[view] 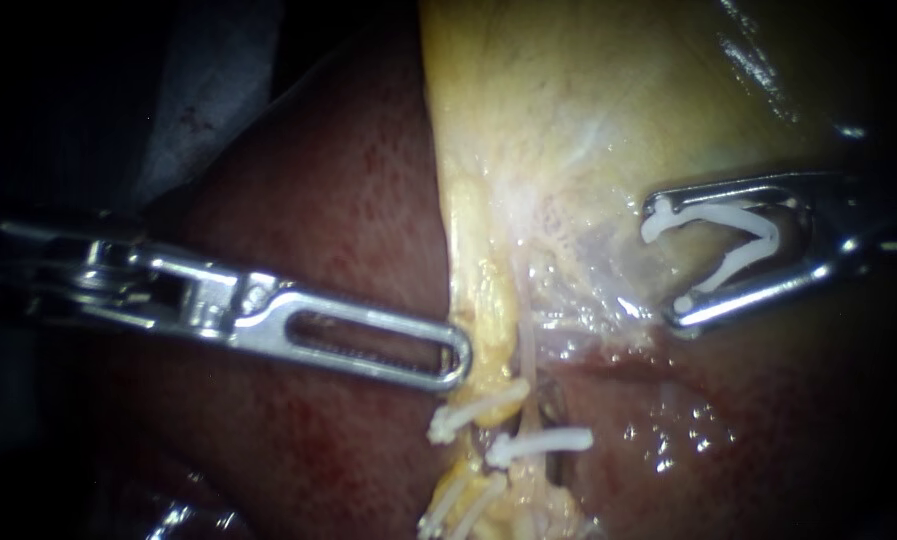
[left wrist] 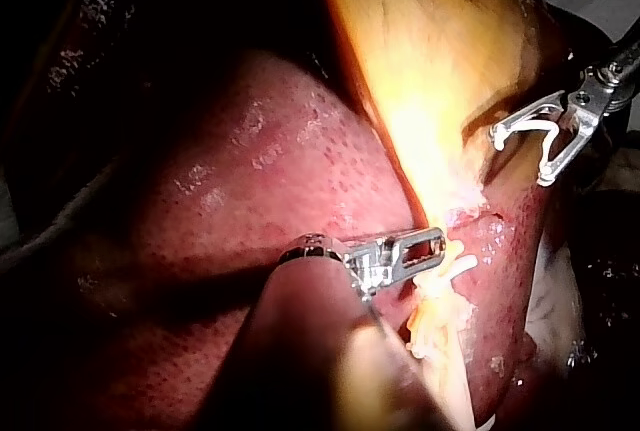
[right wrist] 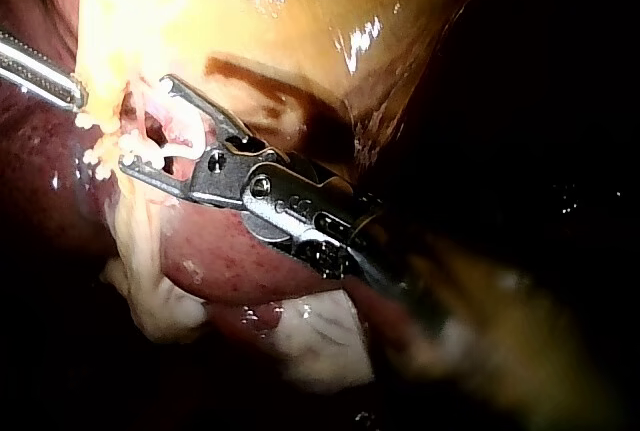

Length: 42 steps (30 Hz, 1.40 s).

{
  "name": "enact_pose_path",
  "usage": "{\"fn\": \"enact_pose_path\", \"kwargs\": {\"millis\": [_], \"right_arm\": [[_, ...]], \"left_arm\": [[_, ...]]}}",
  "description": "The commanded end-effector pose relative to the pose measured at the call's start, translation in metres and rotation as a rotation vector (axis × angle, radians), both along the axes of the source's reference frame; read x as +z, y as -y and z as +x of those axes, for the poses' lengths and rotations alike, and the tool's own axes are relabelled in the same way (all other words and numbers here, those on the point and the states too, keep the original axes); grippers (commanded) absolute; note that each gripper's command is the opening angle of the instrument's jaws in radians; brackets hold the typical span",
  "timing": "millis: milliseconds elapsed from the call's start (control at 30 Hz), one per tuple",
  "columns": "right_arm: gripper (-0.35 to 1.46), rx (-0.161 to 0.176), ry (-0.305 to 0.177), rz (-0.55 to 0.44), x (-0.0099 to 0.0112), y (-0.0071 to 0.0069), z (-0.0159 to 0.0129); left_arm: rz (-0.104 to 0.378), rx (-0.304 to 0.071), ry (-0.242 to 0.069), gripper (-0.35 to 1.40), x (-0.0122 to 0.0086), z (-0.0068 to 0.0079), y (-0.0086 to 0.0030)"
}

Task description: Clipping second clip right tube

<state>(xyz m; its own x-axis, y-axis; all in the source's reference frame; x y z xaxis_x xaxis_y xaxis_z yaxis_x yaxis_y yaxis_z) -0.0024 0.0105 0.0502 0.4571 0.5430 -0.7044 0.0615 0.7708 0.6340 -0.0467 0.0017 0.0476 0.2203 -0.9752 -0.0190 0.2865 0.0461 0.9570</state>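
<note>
Right instrument (view: 665, 268): jaws spread wide with the new clip (view: 728, 270) seated between them. It hangs over the gallbladder (view: 568, 120), apart from the right tube (view: 527, 362). A fitted clip (view: 540, 441) crosses that tube lower down. Left instrument (view: 456, 360) tip is at the yellow tissue beside the tube; I cannot tell its grip. Remaining, I judge: approach, straddle the tube, close.

Left instrument (view: 455, 358): bare polished metal, bright glints, smooth slotted end. Right instrument (view: 668, 265): same shiny metal, darker matt patches near hinge in right wrist view. Open clip (view: 733, 250) in it: white plastic, smooth, matt. Applied clips (view: 538, 443) on tube: same white matt plastic. Liver (view: 308, 230): dark red, wet sheen, finely stippled. Gallbladder (view: 588, 90): pale yellow, slick, glossy highlights. Fatty strip (view: 483, 300): yellow, lumpy, moist.
</note>
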Motion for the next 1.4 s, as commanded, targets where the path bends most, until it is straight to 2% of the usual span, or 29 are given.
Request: {"fn": "enact_pose_path", "kwargs": {"millis": [33,167,333,500,667,867,967,1067,1200,1400], "right_arm": [[0.6,0.0,0.0,0.0,0.0,0.0,0.0],[0.6,0.0,0.0,-0.001,0.0001,0.0002,0.0],[0.6,-0.001,-0.001,-0.011,0.0004,0.0008,0.0004],[0.6,-0.01,-0.002,0.006,0.001,0.002,0.0013],[0.6,-0.016,0.006,0.056,0.002,0.004,0.0028],[0.58,-0.017,0.031,0.156,0.0035,0.0068,0.0044],[0.56,-0.044,0.032,0.19,0.0046,0.0084,0.0051],[0.56,-0.056,0.035,0.205,0.0057,0.0097,0.0057],[0.55,-0.069,0.033,0.207,0.0068,0.0104,0.006],[0.55,-0.067,0.036,0.208,0.0081,0.0102,0.0059]], "left_arm": [[0.0,0.001,0.001,-0.35,0.0,0.0001,0.0],[0.002,0.002,0.002,-0.35,-0.0004,0.0003,-0.0001],[0.012,0.01,0.012,-0.35,-0.0019,0.0015,-0.0008],[0.015,-0.006,0.009,-0.35,-0.0036,0.0034,-0.002],[0.018,-0.016,0.007,-0.35,-0.0049,0.0044,-0.0027],[0.021,-0.018,0.007,-0.35,-0.0057,0.0046,-0.0028],[0.022,-0.018,0.007,-0.35,-0.0058,0.0046,-0.0028],[0.022,-0.018,0.008,-0.35,-0.0059,0.0047,-0.0028],[0.022,-0.02,0.007,-0.35,-0.0061,0.0047,-0.0028],[0.023,-0.022,0.007,-0.35,-0.0066,0.0046,-0.0027]]}}
